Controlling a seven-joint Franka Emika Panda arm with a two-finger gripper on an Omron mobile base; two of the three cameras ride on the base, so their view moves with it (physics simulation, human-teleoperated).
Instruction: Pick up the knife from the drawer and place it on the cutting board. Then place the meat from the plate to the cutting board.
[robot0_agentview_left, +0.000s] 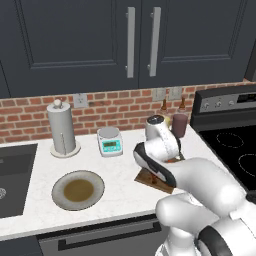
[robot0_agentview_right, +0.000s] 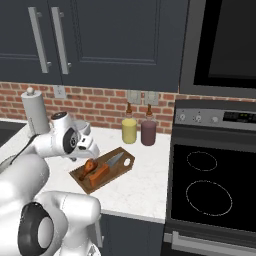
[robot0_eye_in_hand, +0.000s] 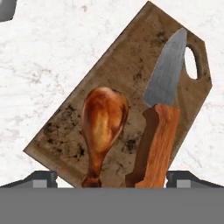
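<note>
Meat (robot0_eye_in_hand: 103, 120) rests on cutting board (robot0_eye_in_hand: 131, 65), at 9 o'clock of knife (robot0_eye_in_hand: 159, 127), laid parallel | jaws wide open, empty, hovering above – release judged done | plate (robot0_agentview_left: 59, 192) bare on worktop (robot0_agentview_left: 120, 185)

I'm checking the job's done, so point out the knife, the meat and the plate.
knife (robot0_eye_in_hand: 158, 131): hand view, on its orange-brown handle.
meat (robot0_eye_in_hand: 104, 118): hand view, on its thick rounded end.
plate (robot0_agentview_left: 60, 192): left base view, on its grey-beige rim.
</note>
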